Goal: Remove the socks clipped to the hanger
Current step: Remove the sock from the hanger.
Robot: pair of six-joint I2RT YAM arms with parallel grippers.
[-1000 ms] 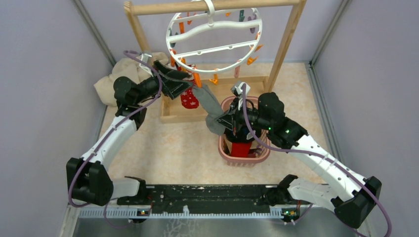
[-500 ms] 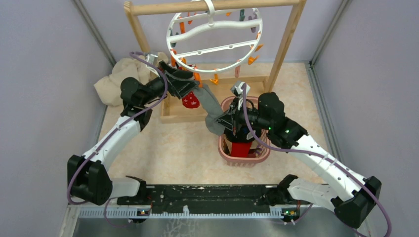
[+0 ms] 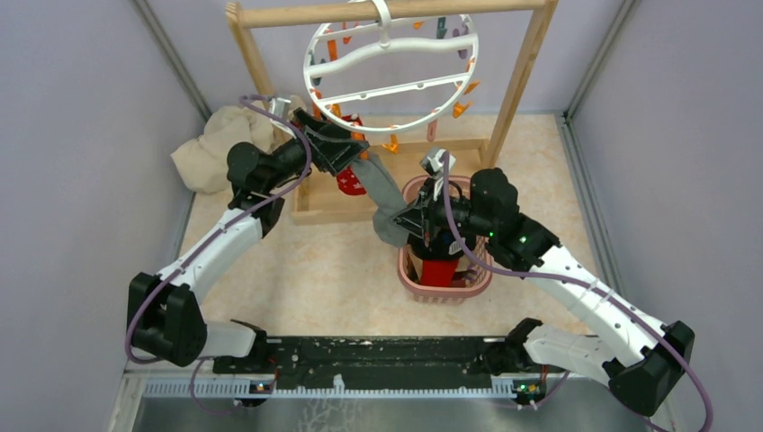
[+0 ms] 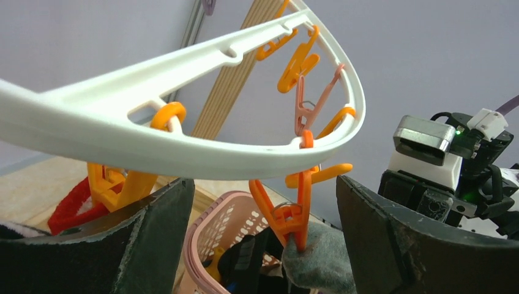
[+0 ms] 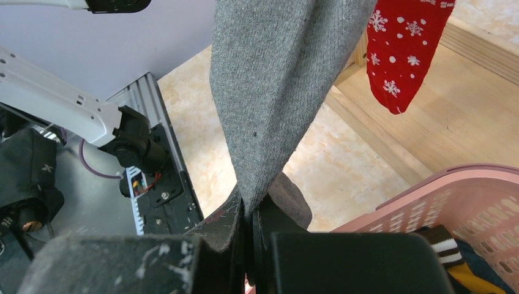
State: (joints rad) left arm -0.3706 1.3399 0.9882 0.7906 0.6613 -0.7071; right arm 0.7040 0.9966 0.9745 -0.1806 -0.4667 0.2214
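Note:
The white ring hanger [image 3: 391, 72] hangs by its hook from the wooden rack, and its rim [image 4: 183, 141] crosses the left wrist view. An orange clip [image 4: 294, 214] under the rim bites the top of a grey sock [image 4: 318, 257]. My left gripper [image 4: 263, 184] is open, one finger on each side of that clip, touching neither. The grey sock [image 3: 382, 193] runs down to my right gripper [image 3: 405, 223], which is shut on its lower end [image 5: 251, 208]. A red sock [image 5: 404, 49] with white snowflakes hangs beside it on a yellow clip [image 4: 116, 184].
A pink lattice basket [image 3: 481, 279] holding red, black and yellow socks stands under my right arm. The wooden rack [image 3: 522, 81] with its base plank stands at the back. A beige cloth heap [image 3: 211, 148] lies at the back left. Grey walls close both sides.
My left gripper has moved slightly to the right, close by the orange clip on the grey sock. The right arm has not moved.

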